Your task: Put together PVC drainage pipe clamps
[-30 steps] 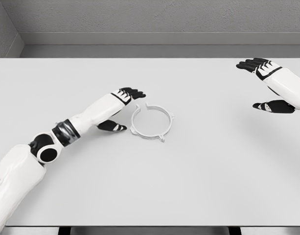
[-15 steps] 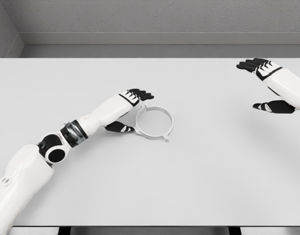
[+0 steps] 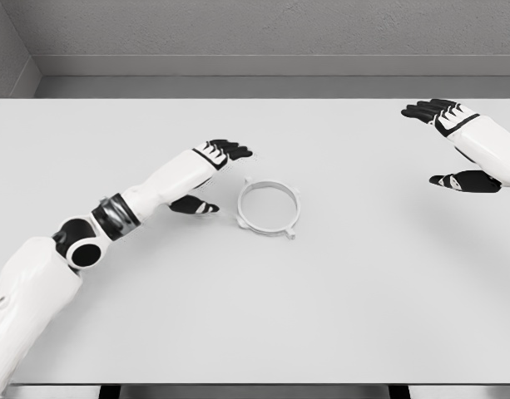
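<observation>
A white ring-shaped pipe clamp (image 3: pixel 269 208) with small tabs on its rim lies flat near the middle of the white table (image 3: pixel 255 316). My left hand (image 3: pixel 211 176) hovers just left of it, fingers (image 3: pixel 232 150) spread above and thumb (image 3: pixel 195 207) low, holding nothing and a small gap away from the ring. My right hand (image 3: pixel 453 143) hangs open at the far right, well away from the clamp.
The table's back edge stops short of a grey wall (image 3: pixel 255 33). My left forearm (image 3: pixel 146 195) stretches diagonally from the lower left across the table.
The clamp has slid right. My left hand followed it, then drew back up and left off the ring. The right hand has stayed still.
</observation>
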